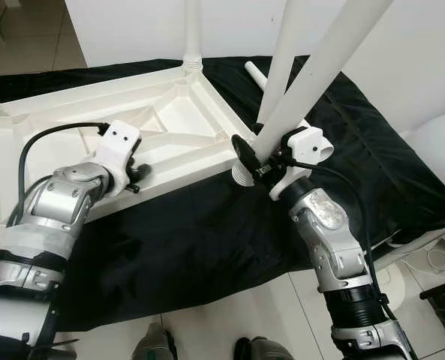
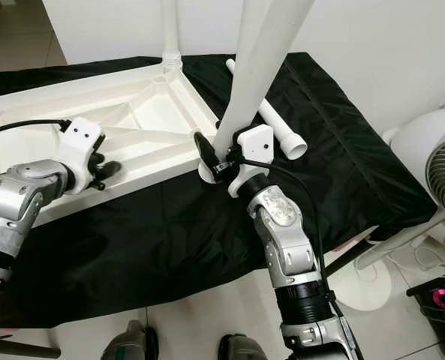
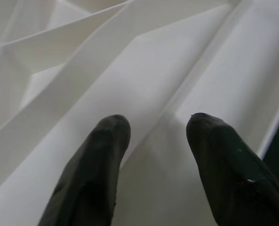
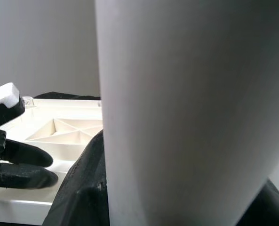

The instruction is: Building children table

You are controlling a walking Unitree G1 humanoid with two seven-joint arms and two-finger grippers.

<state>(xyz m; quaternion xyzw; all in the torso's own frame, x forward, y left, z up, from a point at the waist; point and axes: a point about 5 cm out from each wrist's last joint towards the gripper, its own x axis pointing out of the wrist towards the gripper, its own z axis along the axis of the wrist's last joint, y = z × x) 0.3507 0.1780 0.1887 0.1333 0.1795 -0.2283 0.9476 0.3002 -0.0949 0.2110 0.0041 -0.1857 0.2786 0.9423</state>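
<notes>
Left eye view: right end effector [image 1: 254, 156] clamps a white table leg [image 1: 312, 75], its foot by the tabletop's corner. Left end effector [image 1: 137, 174], fingers parted and gripping nothing, presses the upturned tabletop [image 1: 72, 135]. Next, I'd say: seat the leg squarely and twist.

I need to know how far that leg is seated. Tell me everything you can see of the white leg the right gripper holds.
The white leg is a smooth plastic-looking tube, leaning and running out of the picture's top. Its lower end is by the corner socket of the upturned white tabletop. The right gripper is shut around it just above that end. Whether it sits in the socket, and how deep, cannot be told.
</notes>
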